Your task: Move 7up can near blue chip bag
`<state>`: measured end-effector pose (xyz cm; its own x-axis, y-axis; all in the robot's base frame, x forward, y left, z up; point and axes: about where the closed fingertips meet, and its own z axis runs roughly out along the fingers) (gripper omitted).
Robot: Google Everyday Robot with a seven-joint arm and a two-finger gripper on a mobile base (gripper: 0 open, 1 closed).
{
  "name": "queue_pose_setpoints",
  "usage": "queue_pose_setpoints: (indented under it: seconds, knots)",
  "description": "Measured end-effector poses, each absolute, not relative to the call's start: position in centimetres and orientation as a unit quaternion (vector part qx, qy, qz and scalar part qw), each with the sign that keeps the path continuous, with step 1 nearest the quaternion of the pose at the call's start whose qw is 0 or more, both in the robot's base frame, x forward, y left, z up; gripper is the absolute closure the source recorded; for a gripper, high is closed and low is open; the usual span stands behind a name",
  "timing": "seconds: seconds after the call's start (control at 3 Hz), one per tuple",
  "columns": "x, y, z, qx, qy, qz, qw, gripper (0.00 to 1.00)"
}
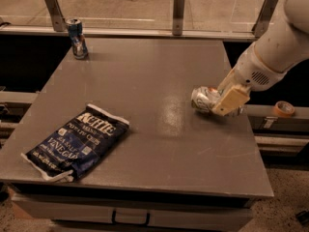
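Gripper (pixel 221 106) sits low near the table's (pixel 145 81) right edge, against the 7up can (pixel 203 98) lying on its side; whether it has hold cannot be told. Arm slants down from upper right. The dented can likely needs a square, centred grip before it travels to the blue chip bag (pixel 77 141), well apart at front left.

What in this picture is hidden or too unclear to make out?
Camera view:
- 7up can: its right end is hidden behind the gripper at the right side of the table.
- Robot arm: cut off by the top right corner.
- Blue can at the far left: label too small to read.
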<state>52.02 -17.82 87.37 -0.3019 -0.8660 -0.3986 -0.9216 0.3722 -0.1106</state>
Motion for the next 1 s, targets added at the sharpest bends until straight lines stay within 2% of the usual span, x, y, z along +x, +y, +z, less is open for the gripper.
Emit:
queue_pose_setpoints:
  seconds: [0.33, 0.67, 1.0]
  knots:
    - [52.3, -18.0, 91.5, -0.566, 0.788, 0.051, 0.235, 0.88]
    - [52.3, -17.9, 91.6, -0.567, 0.787, 0.050, 0.237, 1.00]
    - [51.7, -14.7, 90.6, -0.597, 0.764, 0.068, 0.236, 1.00]
